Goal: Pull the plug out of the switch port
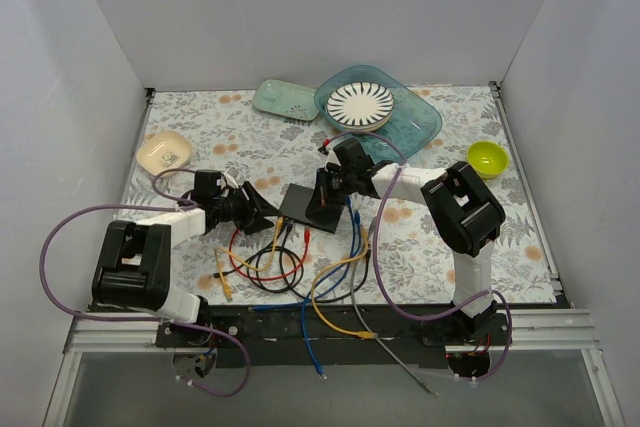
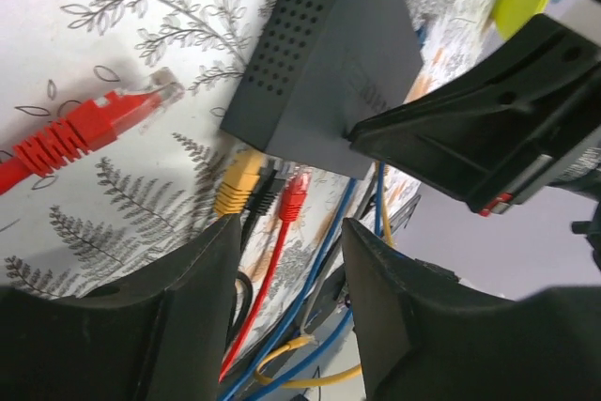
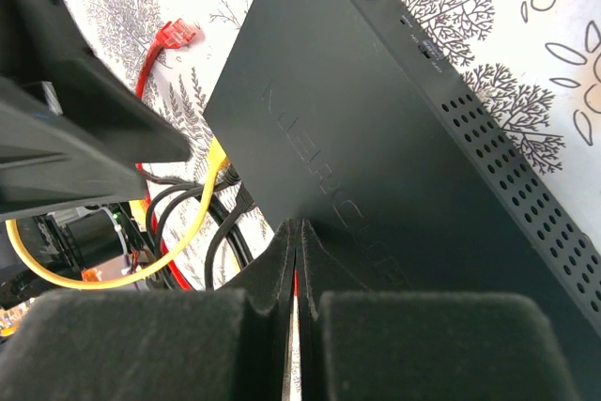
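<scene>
The switch (image 1: 298, 203) is a flat black box on the patterned table, also in the left wrist view (image 2: 329, 53) and the right wrist view (image 3: 376, 119). A yellow plug (image 2: 239, 180), a black plug (image 2: 266, 191) and a red plug (image 2: 294, 194) sit in its near edge. My left gripper (image 2: 289, 232) is open just short of these plugs, with the red cable running between its jaws; it also shows from above (image 1: 262, 209). My right gripper (image 3: 299, 224) is shut and empty, its tips resting on the switch's top, as seen from above (image 1: 322, 199).
A loose red plug (image 2: 89, 124) lies on the table left of the switch. Tangled red, yellow, blue and black cables (image 1: 300, 277) run to the near edge. A teal tray (image 1: 415, 122) with a striped plate, a green bowl (image 1: 487, 158) and two small dishes stand at the back.
</scene>
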`<state>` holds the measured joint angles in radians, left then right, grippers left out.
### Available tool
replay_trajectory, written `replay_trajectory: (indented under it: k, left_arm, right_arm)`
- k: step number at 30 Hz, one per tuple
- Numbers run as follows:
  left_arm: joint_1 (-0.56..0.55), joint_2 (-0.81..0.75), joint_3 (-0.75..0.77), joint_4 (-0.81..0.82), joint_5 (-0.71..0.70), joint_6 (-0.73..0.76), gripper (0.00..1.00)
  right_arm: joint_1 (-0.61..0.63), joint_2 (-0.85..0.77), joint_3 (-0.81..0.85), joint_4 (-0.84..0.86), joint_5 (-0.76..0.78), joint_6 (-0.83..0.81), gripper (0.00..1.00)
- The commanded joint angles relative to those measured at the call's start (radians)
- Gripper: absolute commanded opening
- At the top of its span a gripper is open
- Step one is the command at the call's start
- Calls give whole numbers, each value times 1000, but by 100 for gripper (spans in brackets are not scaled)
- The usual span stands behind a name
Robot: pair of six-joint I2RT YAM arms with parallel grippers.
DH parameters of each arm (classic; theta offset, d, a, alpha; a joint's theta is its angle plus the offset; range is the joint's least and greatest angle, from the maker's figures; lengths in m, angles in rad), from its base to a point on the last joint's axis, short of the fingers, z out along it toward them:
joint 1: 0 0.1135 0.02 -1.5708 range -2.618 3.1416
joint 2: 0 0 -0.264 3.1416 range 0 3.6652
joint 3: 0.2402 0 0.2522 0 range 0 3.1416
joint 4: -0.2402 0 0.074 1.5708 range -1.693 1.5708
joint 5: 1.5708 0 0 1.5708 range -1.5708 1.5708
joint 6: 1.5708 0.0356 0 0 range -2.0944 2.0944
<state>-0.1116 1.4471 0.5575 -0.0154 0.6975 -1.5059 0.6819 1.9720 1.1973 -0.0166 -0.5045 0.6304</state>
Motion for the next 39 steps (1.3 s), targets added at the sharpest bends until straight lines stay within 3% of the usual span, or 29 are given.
replay_trajectory:
  k: [1,15,31,33,36,39]
  left_arm:
    - [-8,44,-18,3,-4,41,46]
    - [-8,180,13,89,-29,-2,43]
    - [-8,248,16,126,-3,-2,26]
    - [-8,254,19,121,-4,-10,30]
    - [-8,251,22,118,-9,-31,46]
    - [-8,230,36,98,-38,-43,53]
  right_arm:
    - [-1,37,13,-20,34,-8,2]
    - [-1,39,15,-28,32,-9,2]
    - [-1,44,18,-42,29,-18,2]
    - [-1,41,10,-39,29,-17,2]
    - [-2,39,2,-37,26,-15,2]
    - [-1,37,1,-36,27,-17,2]
